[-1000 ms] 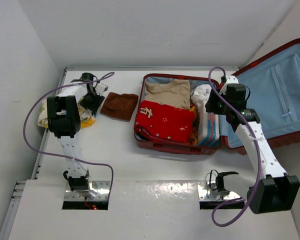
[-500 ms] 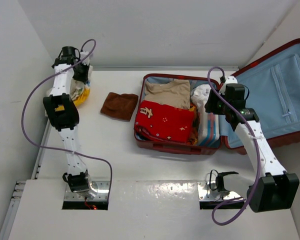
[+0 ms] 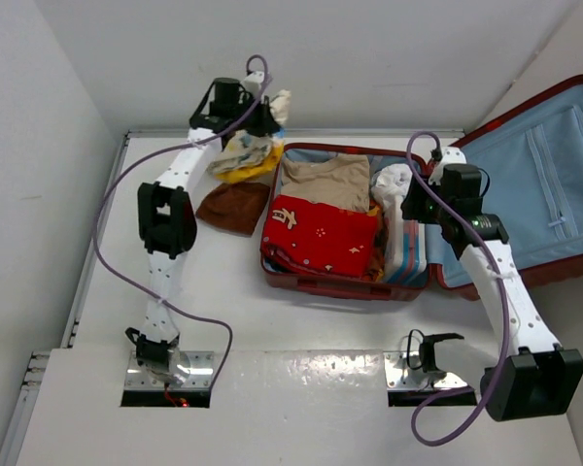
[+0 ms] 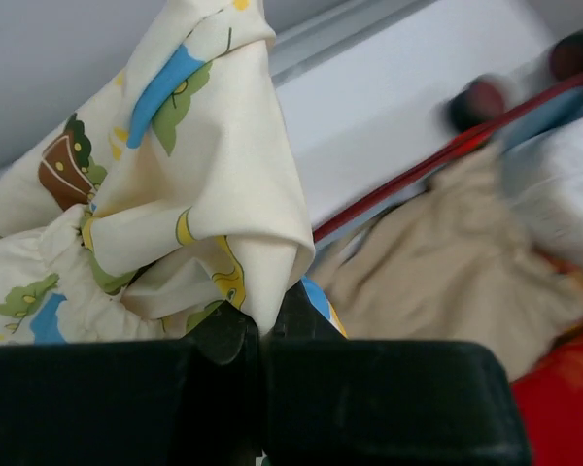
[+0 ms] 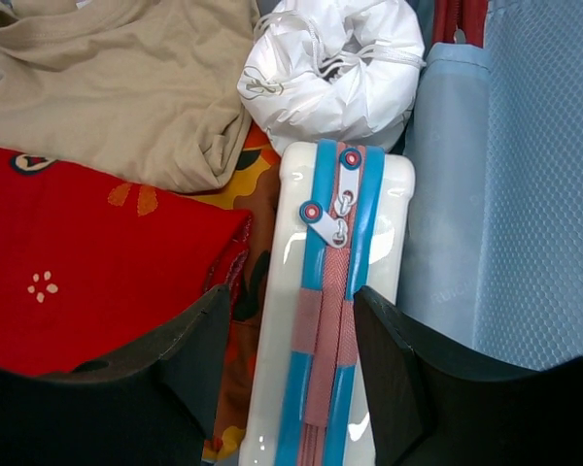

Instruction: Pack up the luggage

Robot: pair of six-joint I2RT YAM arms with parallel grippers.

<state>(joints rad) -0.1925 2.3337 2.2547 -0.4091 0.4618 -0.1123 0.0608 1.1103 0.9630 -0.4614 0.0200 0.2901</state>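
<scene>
The luggage (image 3: 350,289) lies open at centre right, its blue-lined lid (image 3: 544,194) tipped back to the right. Its red rim (image 4: 408,180) also shows in the left wrist view. My left gripper (image 3: 262,112) (image 4: 262,325) is raised just beyond the case's far-left corner. It is shut on a cream cloth with cartoon prints (image 3: 245,155) (image 4: 175,194), which hangs from the jaws. My right gripper (image 3: 413,209) (image 5: 291,301) hovers part open above the case. Its fingers are above a white pouch with a blue and pink zipper (image 5: 325,291).
Inside the case lie a beige shirt (image 3: 321,180), a folded red cloth with white marks (image 3: 321,233) and a white bundled bag (image 5: 330,68). A brown cloth (image 3: 235,206) lies on the table left of the case. Walls enclose the left and back sides.
My left gripper shut on the cream cloth at the far left, lifted it and swung right to the case's back-left corner. The right arm stayed put.
</scene>
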